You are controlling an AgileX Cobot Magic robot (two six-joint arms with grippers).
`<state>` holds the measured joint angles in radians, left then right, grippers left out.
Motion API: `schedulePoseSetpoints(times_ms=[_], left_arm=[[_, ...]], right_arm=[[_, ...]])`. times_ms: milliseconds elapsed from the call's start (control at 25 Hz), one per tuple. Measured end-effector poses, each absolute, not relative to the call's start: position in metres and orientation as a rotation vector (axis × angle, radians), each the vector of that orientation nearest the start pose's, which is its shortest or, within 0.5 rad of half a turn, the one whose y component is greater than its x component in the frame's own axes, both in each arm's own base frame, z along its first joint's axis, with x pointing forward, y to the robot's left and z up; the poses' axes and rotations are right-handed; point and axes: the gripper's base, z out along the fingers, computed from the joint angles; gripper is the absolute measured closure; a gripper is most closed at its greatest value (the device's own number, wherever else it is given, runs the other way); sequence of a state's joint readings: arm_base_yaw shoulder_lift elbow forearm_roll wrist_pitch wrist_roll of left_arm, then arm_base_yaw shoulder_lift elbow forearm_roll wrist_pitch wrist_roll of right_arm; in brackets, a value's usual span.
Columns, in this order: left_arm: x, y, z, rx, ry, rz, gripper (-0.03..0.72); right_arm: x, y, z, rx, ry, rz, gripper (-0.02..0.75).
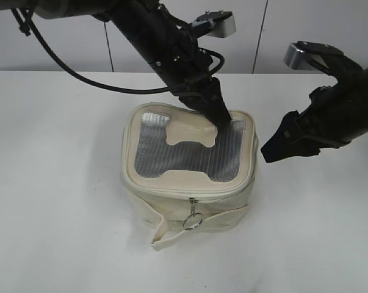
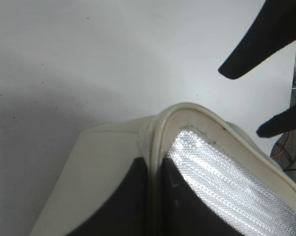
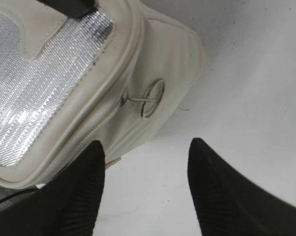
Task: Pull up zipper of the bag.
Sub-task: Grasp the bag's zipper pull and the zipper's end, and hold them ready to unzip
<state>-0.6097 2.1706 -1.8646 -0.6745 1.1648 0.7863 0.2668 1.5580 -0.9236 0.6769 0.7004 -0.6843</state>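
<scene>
The cream-white bag (image 1: 171, 201) stands in the middle of the white table, its grey mesh top (image 1: 152, 152) facing up. The zipper (image 1: 171, 190) runs round the top rim, with a silver pull and round ring (image 1: 193, 221) hanging at the front. My left gripper (image 1: 223, 119) is shut on the bag's back rim; in the left wrist view (image 2: 155, 177) one finger is outside the rim and one on the mesh. My right gripper (image 1: 275, 146) is open and empty just right of the bag. In the right wrist view (image 3: 145, 152) the ring pull (image 3: 152, 98) lies ahead of it.
A loose cream strap (image 1: 168, 235) hangs off the bag's front and rests on the white table (image 1: 61, 201). A pale wall stands behind the table's far edge. The right gripper's fingers (image 2: 265, 49) show beyond the bag in the left wrist view.
</scene>
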Motion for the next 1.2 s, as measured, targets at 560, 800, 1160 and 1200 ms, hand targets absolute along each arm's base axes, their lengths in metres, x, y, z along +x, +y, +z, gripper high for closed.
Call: schedulePoseSetpoints(times_ms=[560,800,1160,1200], left_arm=[[0.347,-0.302,0.236,1.576,2.296,-0.828,0.650],[0.347,-0.302,0.236,1.577,2.296,-0.827,0.650],[0.348,-0.302,0.236,1.580,2.298,-0.819,0.650],[0.348,-0.302,0.236,1.580,2.298,-0.817,0.650]], right_arm=[[0.275,0.114,0.207,-0.630,2.583,0.616,0.307],[0.281,0.118,0.190,-0.641,2.604,0.660,0.307],[0.290,0.122,0.177,-0.650,2.560,0.669,0.332],[0.292,0.122,0.174,-0.643,2.553,0.666,0.342]])
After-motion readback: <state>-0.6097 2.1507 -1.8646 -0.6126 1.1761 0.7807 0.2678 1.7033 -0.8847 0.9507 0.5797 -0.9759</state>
